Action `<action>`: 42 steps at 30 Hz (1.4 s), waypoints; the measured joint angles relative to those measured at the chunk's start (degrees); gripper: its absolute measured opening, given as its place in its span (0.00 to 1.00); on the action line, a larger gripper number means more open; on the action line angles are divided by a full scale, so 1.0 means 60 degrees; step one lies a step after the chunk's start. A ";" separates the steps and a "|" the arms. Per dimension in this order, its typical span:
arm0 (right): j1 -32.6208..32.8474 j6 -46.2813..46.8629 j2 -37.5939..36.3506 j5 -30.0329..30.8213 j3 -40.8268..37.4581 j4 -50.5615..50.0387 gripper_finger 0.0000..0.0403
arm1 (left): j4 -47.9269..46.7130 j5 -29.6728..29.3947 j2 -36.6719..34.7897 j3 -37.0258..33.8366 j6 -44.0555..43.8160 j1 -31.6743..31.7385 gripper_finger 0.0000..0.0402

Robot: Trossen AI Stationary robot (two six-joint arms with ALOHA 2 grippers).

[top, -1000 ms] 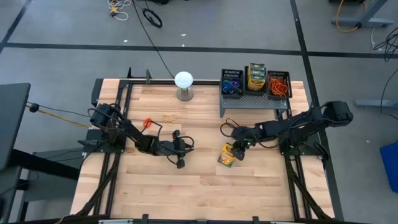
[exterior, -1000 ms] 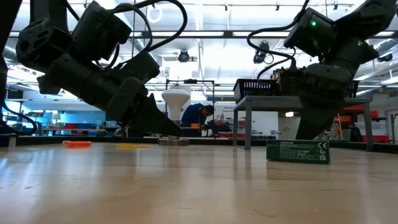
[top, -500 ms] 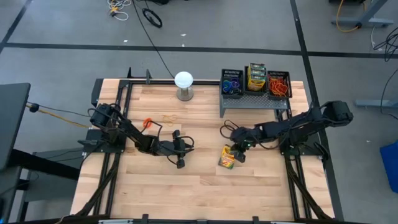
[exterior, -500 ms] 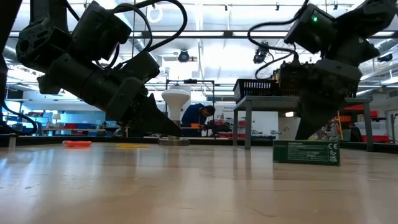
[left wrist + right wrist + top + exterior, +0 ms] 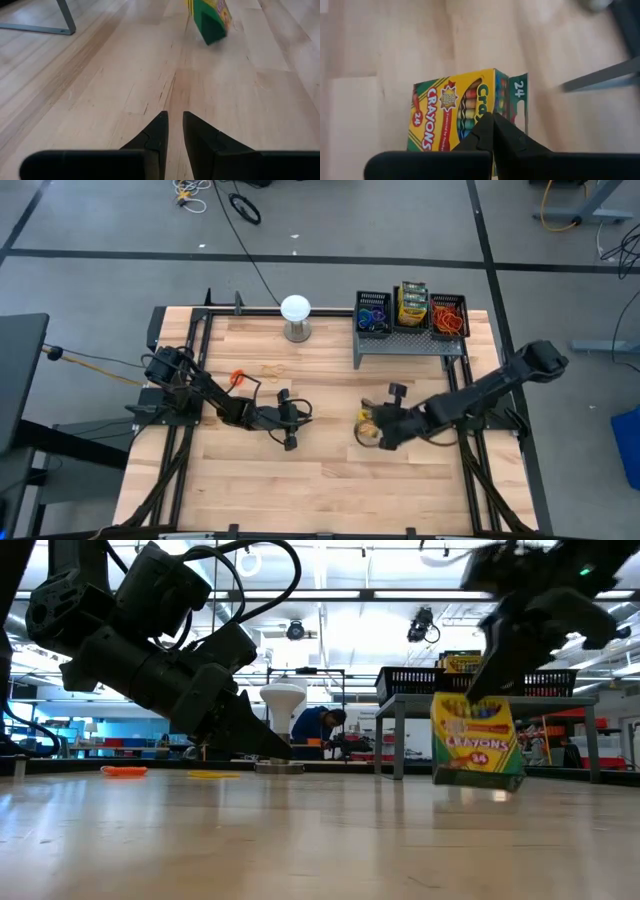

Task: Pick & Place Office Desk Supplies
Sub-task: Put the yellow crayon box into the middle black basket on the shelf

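1. Gripping the crayon box [image 5: 478,743] by its upper edge, the right gripper [image 5: 372,430] held it tilted, its lower edge at or just above the tabletop [image 5: 320,480]; the low view did not settle whether they touched.
2. In the right wrist view the two dark fingers [image 5: 492,131] were drawn together at the top of the box [image 5: 465,111], whose yellow face read "CRAYONS" and "24".
3. From above, the box [image 5: 366,430] showed as a bit of yellow just beside the gripper, in front of the grey riser [image 5: 405,343] and right of the table's middle.
4. The left gripper [image 5: 291,442] lay low over the tabletop left of centre, well apart from the box.
5. Its fingers [image 5: 159,131] were nearly closed, a narrow gap between the tips, with nothing held; the green end of the box [image 5: 210,22] showed farther off.
6. Three black mesh bins [image 5: 410,312] sat in a row on the riser: the left one held blue and purple bands, the middle one crayon boxes, the right one orange and red bands.
7. An orange band [image 5: 238,377] lay on the tabletop near the left arm.
8. A white globe [image 5: 295,310] stood at the far edge.
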 joint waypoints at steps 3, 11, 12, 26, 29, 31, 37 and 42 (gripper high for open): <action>0.0598 -0.0069 -0.0002 0.1210 0.0063 -0.0306 0.00 | 0.0004 0.0000 0.0000 0.0000 -0.0002 0.0001 0.16; 0.1679 -0.0962 0.0790 0.3716 0.0030 -0.0303 0.00 | 0.0011 0.0000 0.0000 0.0000 -0.0010 0.0002 0.16; 0.1797 -0.1119 0.1010 0.3949 0.0030 -0.0253 0.00 | 0.0039 0.0000 0.0000 0.0000 -0.0049 0.0004 0.16; 0.3258 -0.2920 0.3760 0.6580 0.0797 0.0933 0.00 | 0.1752 0.0149 0.0832 0.0007 -0.0563 -0.0090 0.18; 0.3360 -0.2913 0.3841 0.6548 0.0882 0.0991 0.00 | 0.2182 0.0093 0.1360 0.0084 -0.0555 -0.0120 0.20; 0.3383 -0.2798 0.3838 0.6414 0.0882 0.1074 0.00 | 0.2292 0.0082 0.1720 0.0196 -0.0556 -0.0120 0.22; 0.3379 -0.2498 0.3812 0.6010 0.0886 0.1240 0.05 | 0.2486 -0.0042 0.2623 0.0862 -0.0415 -0.0120 0.24; 0.3499 -0.2488 0.3809 0.5789 0.0886 0.1625 0.07 | 0.2473 -0.0087 0.2659 0.0998 -0.0173 -0.0120 0.24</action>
